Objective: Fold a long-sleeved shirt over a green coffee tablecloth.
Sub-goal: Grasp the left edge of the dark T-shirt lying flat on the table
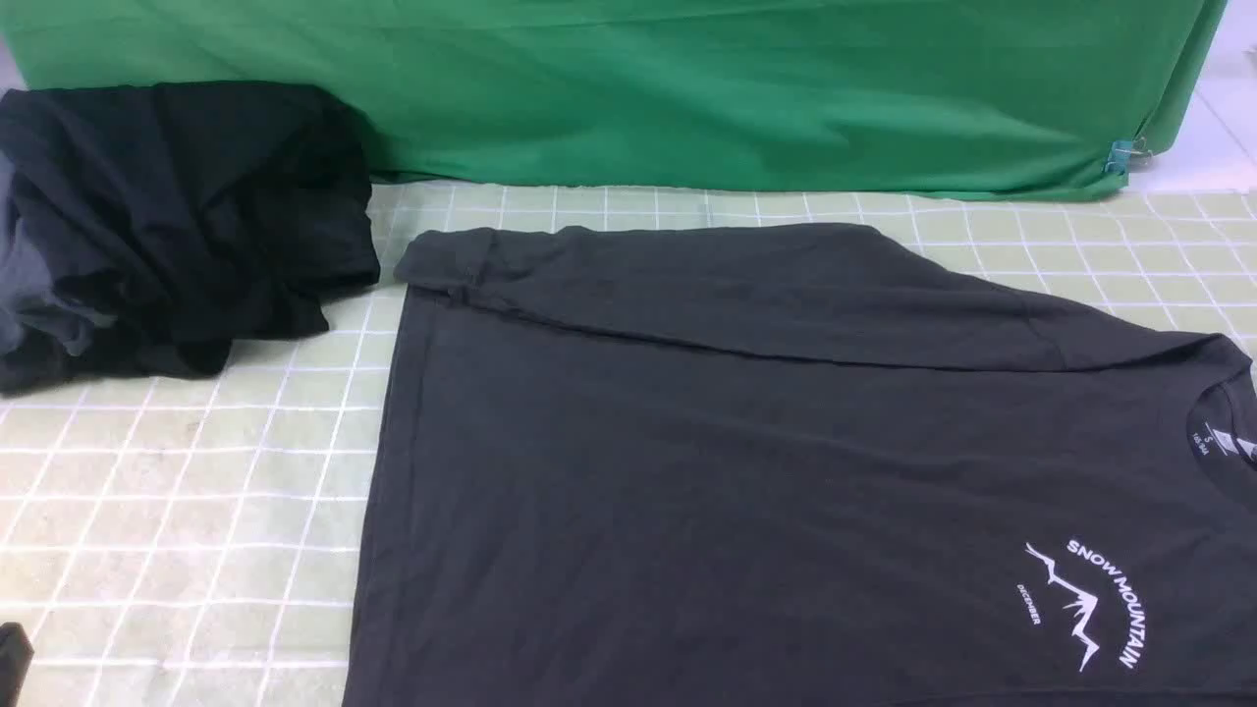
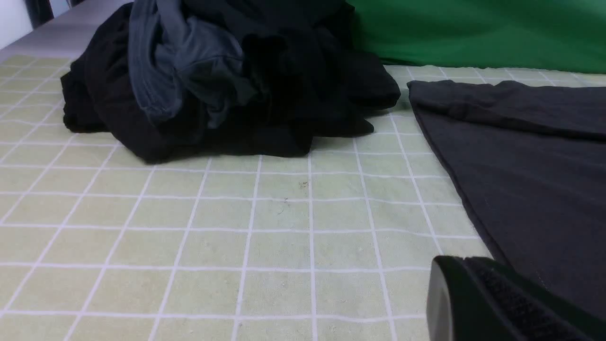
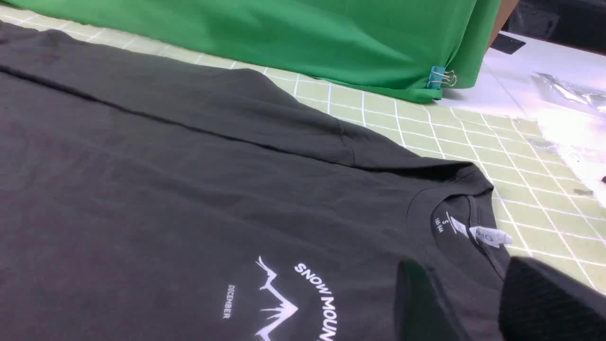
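Observation:
The charcoal long-sleeved shirt (image 1: 786, 452) lies flat on the pale green grid tablecloth (image 1: 177, 511), collar to the right, white "SNOW MOUNTAIN" print near the front right. Its far sleeve is folded over along the far side of the body. My right gripper (image 3: 466, 267) hovers part open well above the table, on the near side of the collar, shirt fabric showing between its fingers. It does not show in the front view. Both fingers of my left gripper (image 1: 12, 660) show, shut together, well above the tablecloth beside the shirt's hem edge (image 2: 473, 222).
A heap of black and grey-blue clothing (image 1: 167, 226) sits at the far left of the tablecloth. A plain deep green cloth (image 1: 687, 88) hangs along the back, held by a clip (image 1: 1124, 152). Beyond the right edge lies a white surface with clear plastic (image 3: 568, 94).

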{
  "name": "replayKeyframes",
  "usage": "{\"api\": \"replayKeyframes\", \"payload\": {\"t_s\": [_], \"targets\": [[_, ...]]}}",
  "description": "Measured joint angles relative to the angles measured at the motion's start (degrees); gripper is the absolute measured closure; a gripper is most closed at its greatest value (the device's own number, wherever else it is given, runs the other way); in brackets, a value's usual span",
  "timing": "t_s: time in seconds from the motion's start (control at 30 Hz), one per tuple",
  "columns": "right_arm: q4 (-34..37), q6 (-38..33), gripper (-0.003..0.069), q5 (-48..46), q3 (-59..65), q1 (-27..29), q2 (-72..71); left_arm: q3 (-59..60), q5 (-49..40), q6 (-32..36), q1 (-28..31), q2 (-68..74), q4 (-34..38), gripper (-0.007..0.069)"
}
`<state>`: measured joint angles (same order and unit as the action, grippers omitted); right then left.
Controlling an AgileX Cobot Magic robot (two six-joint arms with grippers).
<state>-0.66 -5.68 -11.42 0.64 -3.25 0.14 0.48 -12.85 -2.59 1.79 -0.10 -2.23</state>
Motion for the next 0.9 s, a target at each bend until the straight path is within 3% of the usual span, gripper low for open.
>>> {"api": "replayKeyframes", "payload": {"t_s": [0.33, 0.57, 0.83, 0.9], "targets": [[0.0, 0.0, 0.0412, 0.0, 0.0, 0.0, 0.0, 0.0, 0.0, 0.0, 0.0, 0.0, -0.05, 0.0603], [0.0, 0.0, 0.0412, 0.0, 0.0, 0.0, 0.0, 0.0, 0.0, 6.88, 0.0, 0.0, -11.55, 0.0603], [0.0, 0.0, 0.0412, 0.0, 0.0, 0.0, 0.0, 0.0, 0.74, 7.47, 0.0, 0.0, -15.31, 0.0603], [0.0, 0.0, 0.0412, 0.0, 0.0, 0.0, 0.0, 0.0, 5.17, 7.47, 0.0, 0.0, -15.09, 0.0603]]}}
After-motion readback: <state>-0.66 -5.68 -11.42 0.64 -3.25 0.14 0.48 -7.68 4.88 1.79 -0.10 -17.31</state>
